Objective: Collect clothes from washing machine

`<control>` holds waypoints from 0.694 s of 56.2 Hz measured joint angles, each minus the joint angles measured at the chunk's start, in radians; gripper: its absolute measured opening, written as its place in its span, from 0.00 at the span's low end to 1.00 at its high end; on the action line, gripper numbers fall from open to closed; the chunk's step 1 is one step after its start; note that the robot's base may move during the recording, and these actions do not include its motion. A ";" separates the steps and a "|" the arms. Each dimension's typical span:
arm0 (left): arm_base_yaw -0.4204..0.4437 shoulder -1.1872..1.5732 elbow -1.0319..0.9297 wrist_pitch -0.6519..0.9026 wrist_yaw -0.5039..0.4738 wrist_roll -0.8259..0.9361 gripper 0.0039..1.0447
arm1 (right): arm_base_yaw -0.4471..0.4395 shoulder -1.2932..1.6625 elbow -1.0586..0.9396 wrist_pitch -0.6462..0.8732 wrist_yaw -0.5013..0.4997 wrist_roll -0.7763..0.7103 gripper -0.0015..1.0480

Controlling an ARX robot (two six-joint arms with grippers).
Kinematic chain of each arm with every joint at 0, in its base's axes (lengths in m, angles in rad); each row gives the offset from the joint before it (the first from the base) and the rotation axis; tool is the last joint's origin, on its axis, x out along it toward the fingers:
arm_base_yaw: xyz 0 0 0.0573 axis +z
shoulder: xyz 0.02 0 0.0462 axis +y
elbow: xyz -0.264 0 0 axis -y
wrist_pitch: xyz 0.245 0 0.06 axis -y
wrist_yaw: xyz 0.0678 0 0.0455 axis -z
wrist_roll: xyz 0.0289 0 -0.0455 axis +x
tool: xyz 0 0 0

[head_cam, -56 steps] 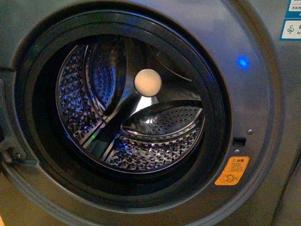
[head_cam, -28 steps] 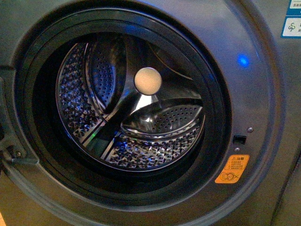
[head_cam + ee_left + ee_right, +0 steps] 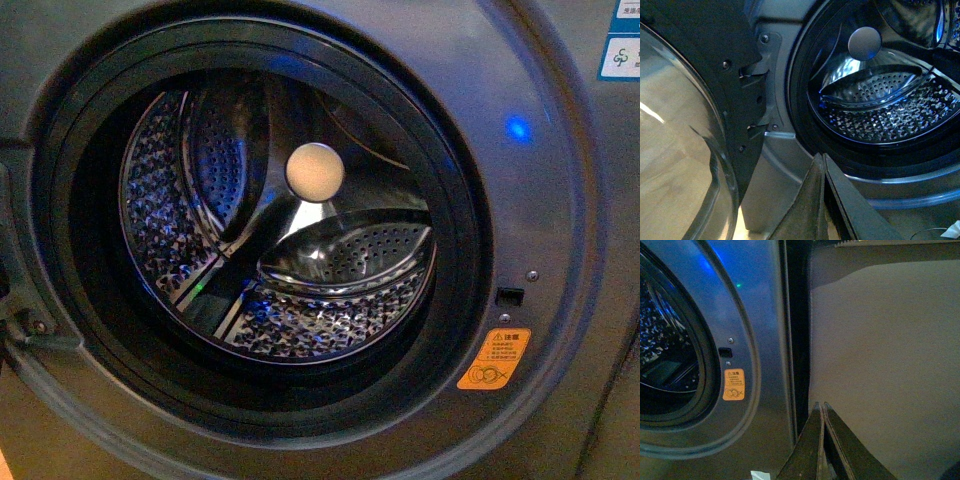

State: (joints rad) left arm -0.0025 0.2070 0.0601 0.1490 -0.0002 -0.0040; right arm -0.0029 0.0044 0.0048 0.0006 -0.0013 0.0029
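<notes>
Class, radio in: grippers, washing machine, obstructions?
Left gripper shut, empty. Right gripper shut, empty. Washing machine open, no clothes visible in drum. Nothing blocking.

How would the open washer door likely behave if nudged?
The washing machine door would probably swing stiffly as one piece, since it hangs on metal hinges. Its thick curved glass suggests it is heavy, and likely slippery to touch.

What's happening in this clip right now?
Nothing is being handled. The washing machine stands with its door swung open, and the perforated drum shows no clothes in any view. Both grippers, left and right, are shut and empty, outside the opening; the right one hangs beside the machine's right edge.
</notes>
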 joint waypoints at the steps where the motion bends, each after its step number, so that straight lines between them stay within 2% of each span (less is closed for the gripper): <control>1: 0.000 -0.004 -0.003 -0.002 0.000 0.000 0.03 | 0.000 0.000 0.000 0.000 0.000 0.000 0.02; 4: 0.000 -0.021 -0.008 -0.012 0.000 0.000 0.03 | 0.000 0.000 0.000 0.000 0.000 0.000 0.02; 9: 0.000 -0.135 -0.017 -0.140 0.001 0.000 0.03 | 0.000 0.000 0.000 0.000 0.000 0.000 0.02; 32: 0.000 -0.201 -0.042 -0.150 0.000 0.000 0.03 | 0.000 0.000 0.000 0.000 0.000 0.000 0.02; 37: 0.000 -0.201 -0.042 -0.150 0.000 0.000 0.14 | 0.000 0.000 0.000 0.000 0.000 0.000 0.03; 39: 0.000 -0.202 -0.042 -0.150 0.000 0.000 0.21 | 0.000 0.000 0.000 0.000 0.000 -0.001 0.08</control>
State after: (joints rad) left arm -0.0025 0.0051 0.0185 -0.0010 -0.0002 -0.0044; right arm -0.0029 0.0044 0.0048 0.0002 -0.0013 0.0017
